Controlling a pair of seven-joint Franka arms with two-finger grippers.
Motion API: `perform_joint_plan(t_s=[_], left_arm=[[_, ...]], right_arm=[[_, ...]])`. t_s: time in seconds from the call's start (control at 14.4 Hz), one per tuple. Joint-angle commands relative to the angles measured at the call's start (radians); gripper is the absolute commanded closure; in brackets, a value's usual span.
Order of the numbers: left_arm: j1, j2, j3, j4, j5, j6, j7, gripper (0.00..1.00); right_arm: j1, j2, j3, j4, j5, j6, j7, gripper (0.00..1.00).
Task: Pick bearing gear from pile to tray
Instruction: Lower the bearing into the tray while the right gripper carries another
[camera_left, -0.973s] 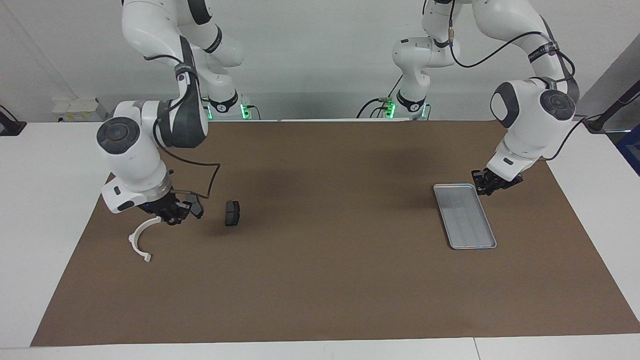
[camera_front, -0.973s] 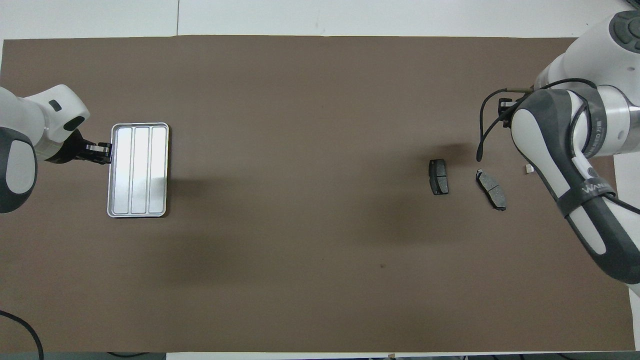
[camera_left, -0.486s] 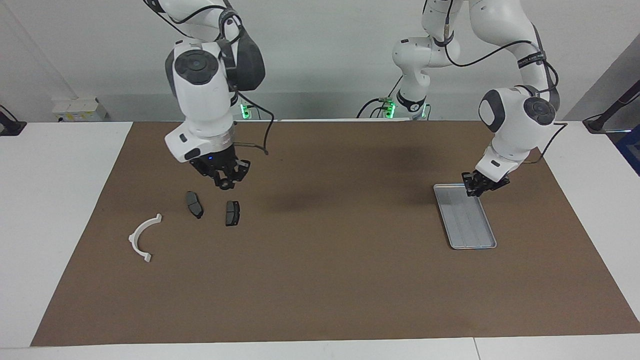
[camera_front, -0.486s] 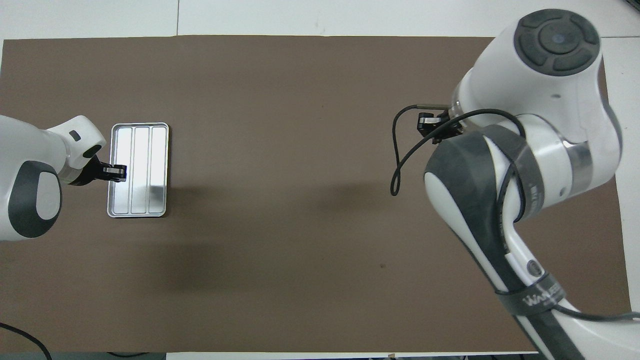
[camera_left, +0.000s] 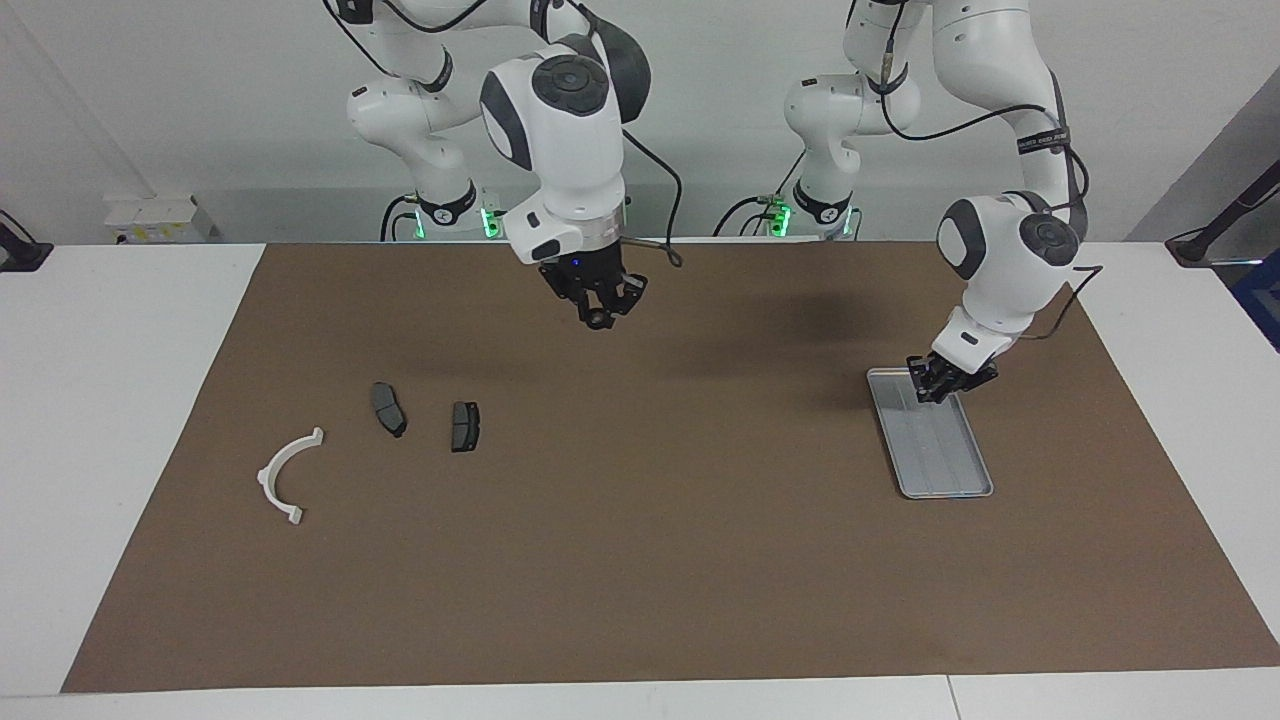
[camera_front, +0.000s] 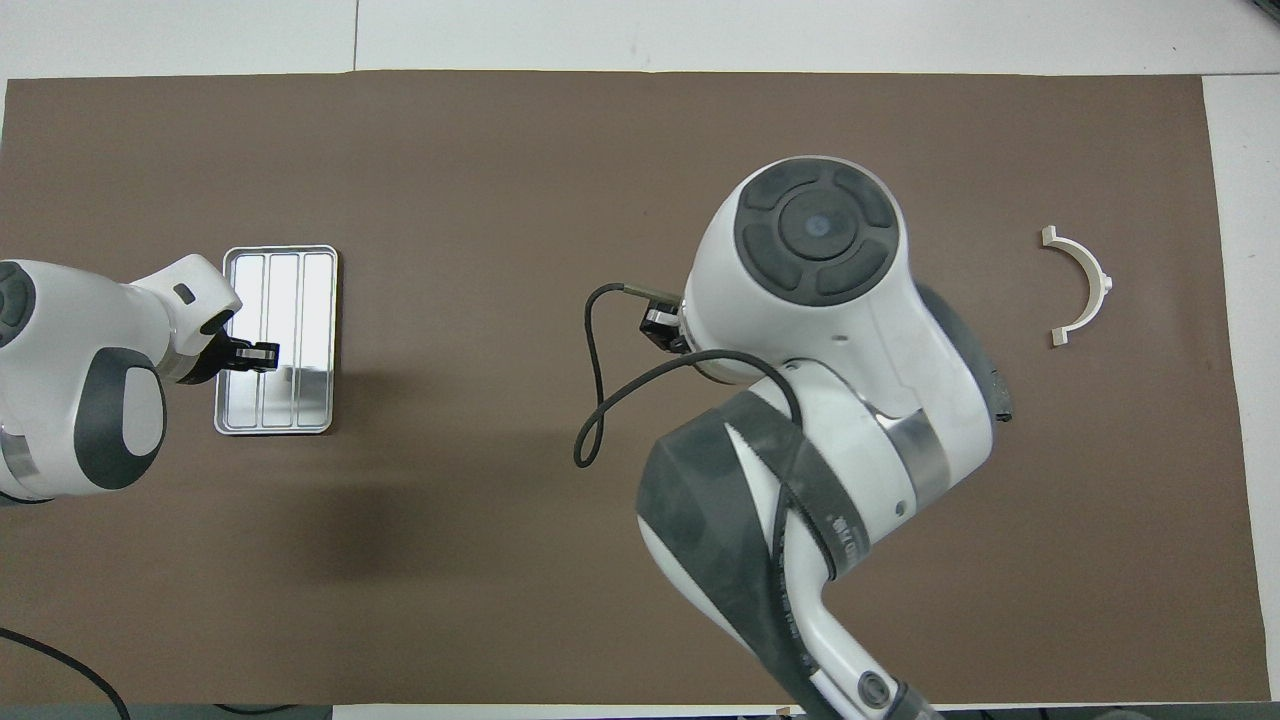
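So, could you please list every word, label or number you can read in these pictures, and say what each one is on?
Nothing can be read for certain.
Strap on the right arm: pale lettering, too blurred to read.
Strap on the left arm: lettering, too small to read.
Tray, white arc, two dark pads: no text visible.

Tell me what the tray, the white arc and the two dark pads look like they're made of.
The tray: likely metal, with a silver-grey sheen and glare. The white arc: probably plastic, uniformly white and matte. Two dark pads: dull dark grey; material unclear, possibly a brake-pad composite.
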Motion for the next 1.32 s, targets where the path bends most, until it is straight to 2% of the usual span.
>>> perform_joint_plan(t_s=[0.0,0.28,0.63,0.83,1.04,1.25], left_arm=[[-0.002,0.003,0.001,-0.021,-0.02,0.037,0.022,1.0],[-0.003,0.006,0.001,-0.058,-0.021,0.076,0.021,1.0],[-0.003,0.021,0.001,-0.07,-0.02,0.104,0.022,1.0],[-0.003,0.021,0.001,-0.075,-0.02,0.106,0.021,1.0],[-0.003,0.026,0.001,-0.075,-0.02,0.11,0.021,1.0],[-0.003,0.026,0.001,-0.076,-0.02,0.115,0.021,1.0]], right_arm=[[0.044,-0.008,-0.003,-0.078,0.022,0.077,0.068,1.0],[0.088,0.038,-0.002,-0.106,0.023,0.151,0.126,1.0],[0.111,0.054,-0.002,-0.222,0.022,0.306,0.139,1.0],[0.113,0.087,-0.003,-0.23,0.014,0.355,0.142,1.0],[0.145,0.165,-0.006,-0.23,-0.003,0.424,0.16,1.0],[0.145,0.202,-0.005,-0.225,-0.063,0.462,0.209,1.0]])
